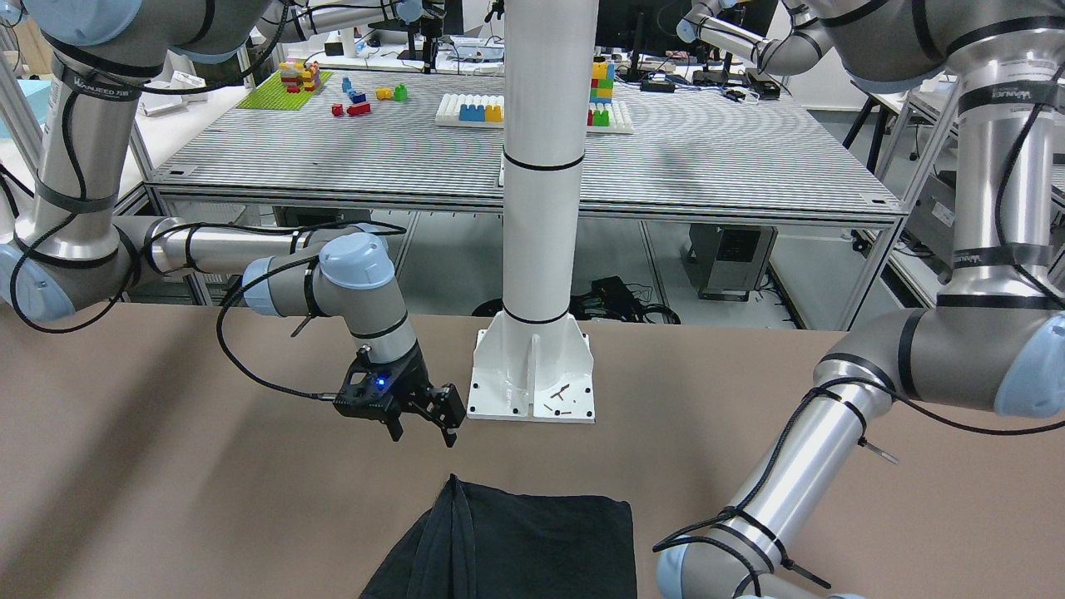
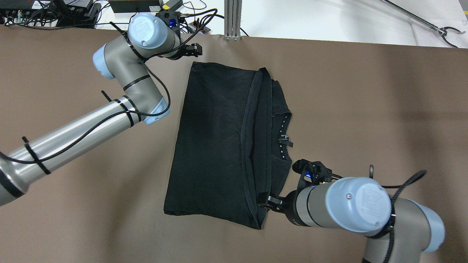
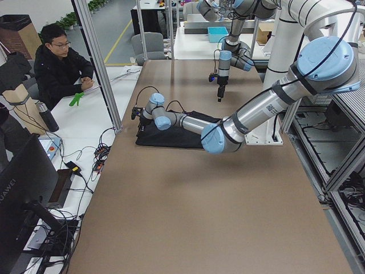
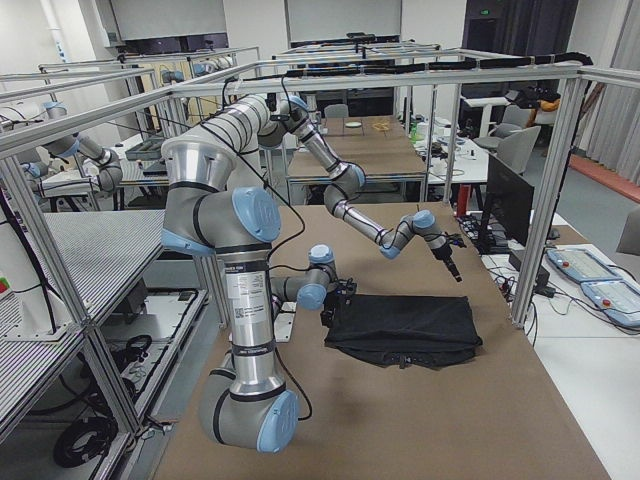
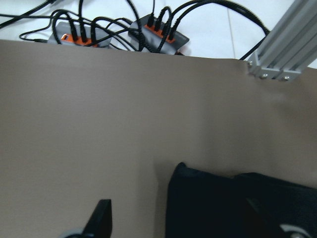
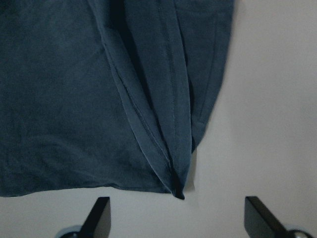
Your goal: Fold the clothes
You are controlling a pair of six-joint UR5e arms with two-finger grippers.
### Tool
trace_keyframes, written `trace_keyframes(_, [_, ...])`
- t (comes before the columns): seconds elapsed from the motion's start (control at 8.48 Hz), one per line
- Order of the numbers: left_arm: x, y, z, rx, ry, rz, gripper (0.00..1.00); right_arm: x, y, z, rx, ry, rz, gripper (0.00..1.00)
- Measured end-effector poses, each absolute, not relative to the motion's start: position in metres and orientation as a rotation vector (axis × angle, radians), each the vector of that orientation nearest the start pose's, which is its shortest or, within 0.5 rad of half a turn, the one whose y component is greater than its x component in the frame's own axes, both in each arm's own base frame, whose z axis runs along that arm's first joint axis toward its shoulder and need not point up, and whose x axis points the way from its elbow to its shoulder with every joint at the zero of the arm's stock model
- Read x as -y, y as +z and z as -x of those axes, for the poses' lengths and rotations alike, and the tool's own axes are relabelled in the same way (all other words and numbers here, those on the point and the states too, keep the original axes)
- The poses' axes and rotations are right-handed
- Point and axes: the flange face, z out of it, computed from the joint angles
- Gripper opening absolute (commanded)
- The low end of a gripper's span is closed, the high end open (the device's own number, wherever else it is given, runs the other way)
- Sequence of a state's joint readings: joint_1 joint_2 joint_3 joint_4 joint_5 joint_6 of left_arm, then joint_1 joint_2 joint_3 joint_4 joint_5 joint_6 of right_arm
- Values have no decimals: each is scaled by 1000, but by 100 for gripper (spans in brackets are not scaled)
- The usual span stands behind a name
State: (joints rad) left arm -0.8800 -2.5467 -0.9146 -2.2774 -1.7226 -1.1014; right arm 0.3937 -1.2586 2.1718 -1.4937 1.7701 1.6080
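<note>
Elbow bent, the right gripper (image 1: 424,433) hangs beside the white post (image 1: 541,208), fingers spread, just off the black garment's (image 2: 212,146) post-side corner. The outstretched left gripper (image 2: 195,50), fingers spread, hovers over the garment's corner farthest from the post, near the table (image 2: 365,109) edge.

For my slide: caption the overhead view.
Left gripper and right gripper, both open, at diagonal corners of the folded black cloth.
</note>
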Motion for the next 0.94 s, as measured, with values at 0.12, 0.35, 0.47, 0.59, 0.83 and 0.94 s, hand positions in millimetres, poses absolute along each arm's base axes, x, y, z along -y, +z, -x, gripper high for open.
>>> trace_keyframes(0.12, [727,265,-446,-887,-298,-535,94,311,223,444,974,209,-90,95])
trace_keyframes(0.35, [713,305,-439,-850,-300,-511,94,330,210,480,893,28,-225,92])
trace_keyframes(0.47, [710,316,-438,-818,-304,-486,93,340,204,500,848,-27,-268,85])
trace_keyframes(0.59, [708,327,-434,-795,-311,-468,91,349,199,522,795,-62,-309,77])
trace_keyframes(0.83, [698,345,-421,-784,-314,-451,88,350,193,555,689,-168,-387,69])
trace_keyframes(0.94, [692,347,-413,-795,-312,-449,88,348,199,561,653,-207,-402,68])
